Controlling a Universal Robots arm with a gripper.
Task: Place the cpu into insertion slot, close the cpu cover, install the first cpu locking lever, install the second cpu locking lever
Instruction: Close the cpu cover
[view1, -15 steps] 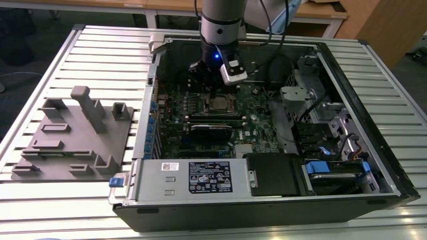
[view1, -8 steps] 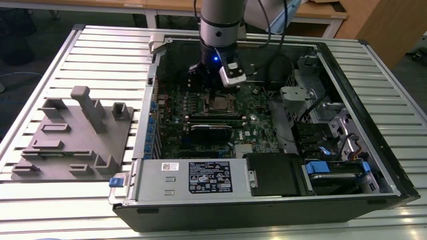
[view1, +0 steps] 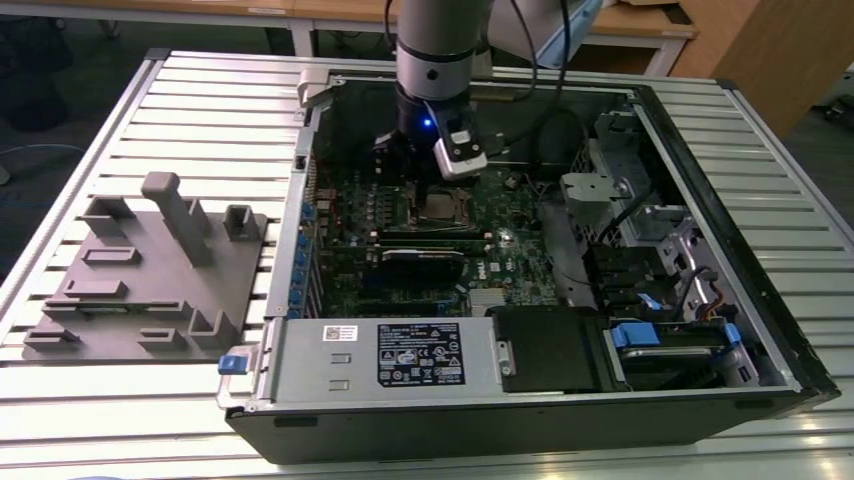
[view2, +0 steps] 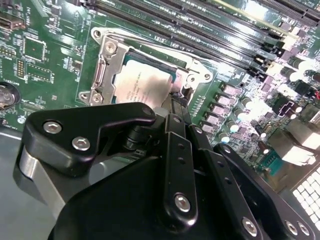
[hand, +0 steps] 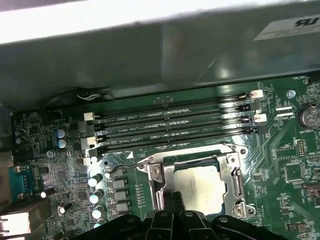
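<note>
CPU (hand: 197, 185) already lies flat in the slot (view1: 419, 210) on the board of the open case (view1: 747, 330); in the exterior view that spot is just toward 11 o'clock from the case's middle. The cover (hand: 235, 175) looks folded down round it, with the chip's pale top showing through the square window in both wrist views (view2: 142, 85). The gripper (hand: 173, 197) hangs low over the socket with its two slim fingertips pressed together or very nearly so, and nothing can be seen pinched between them. They stand right at the chip's edge, on the side facing the row of capacitors, so from the gripper the CPU lies to the right in the first wrist view. The chip is square, with no long axis to line up. In the exterior view the arm (view1: 434, 60) comes down at about 12 o'clock from the socket. A grey parts tray (view1: 134, 290) sits well apart, at 9 o'clock from the case.
</note>
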